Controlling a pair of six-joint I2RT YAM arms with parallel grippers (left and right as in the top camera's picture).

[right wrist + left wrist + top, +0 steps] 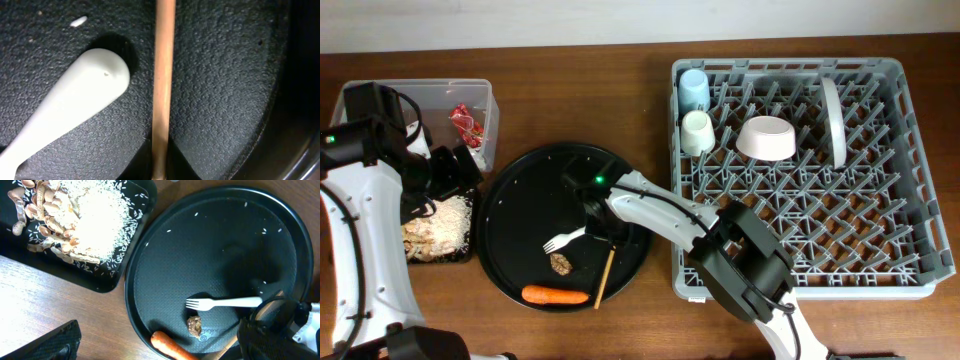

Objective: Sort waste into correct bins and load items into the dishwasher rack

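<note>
My right gripper [596,214] is down in the big round black tray [510,200], shut on the thin wooden chopstick [163,75], which lies flat beside the white fork [563,240]. The fork's handle [75,110] lies just left of the chopstick. A small brown lump [560,263] and an orange carrot [555,295] lie near the tray's front. My left gripper [455,172] hovers empty and open over the bins. The clear box [485,95] holds a red wrapper [466,122]. The shallow black tray [100,282] holds beige scraps [90,220]. Both left fingers show.
The grey dishwasher rack [820,230] at the right holds a light-blue cup [694,88], a cream cup [698,130], a white bowl [766,138] and an upright white plate [834,120]. My right arm [660,212] spans from the rack's front left corner into the round tray.
</note>
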